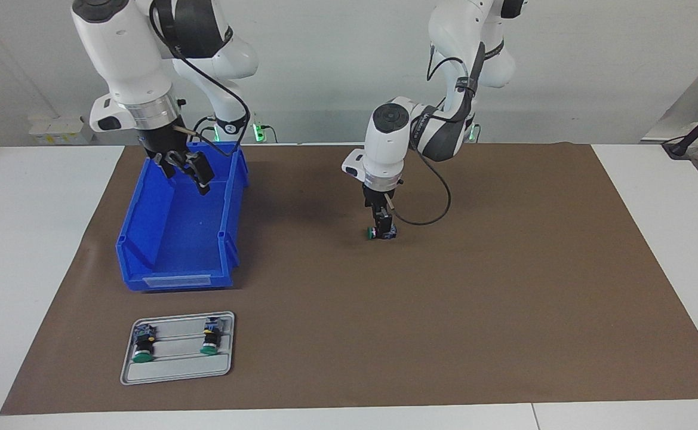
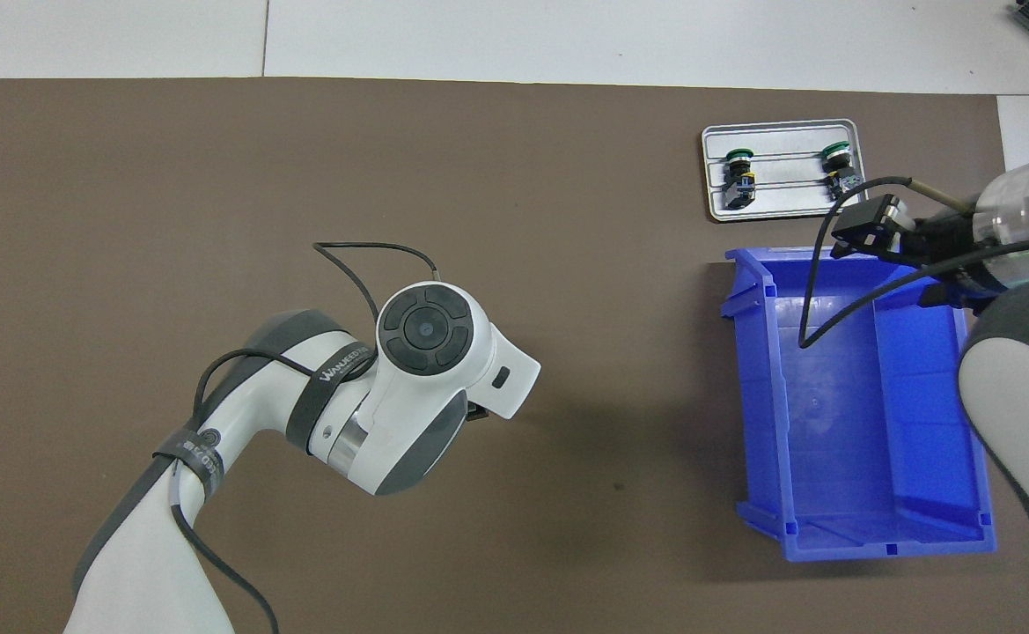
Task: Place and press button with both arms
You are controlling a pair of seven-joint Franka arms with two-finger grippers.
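Note:
My left gripper (image 1: 383, 229) is open above a button (image 1: 372, 233) that lies sideways on the brown mat (image 1: 444, 310), near the mat's middle. The green cap points toward the right arm's end of the table. In the overhead view the left wrist (image 2: 426, 370) hides this gripper and the button. My right gripper (image 1: 185, 172) is open and empty, up over the blue bin (image 1: 178, 280); it also shows in the overhead view (image 2: 866, 227). Two more buttons (image 1: 143, 346) (image 1: 210, 337) lie in a grey tray (image 1: 175, 371).
The blue bin (image 2: 866, 537) stands on the mat at the right arm's end and holds nothing. The grey tray (image 2: 778, 207) lies just farther from the robots than the bin, with its two buttons (image 2: 737, 172) (image 2: 838, 163). White table borders the mat.

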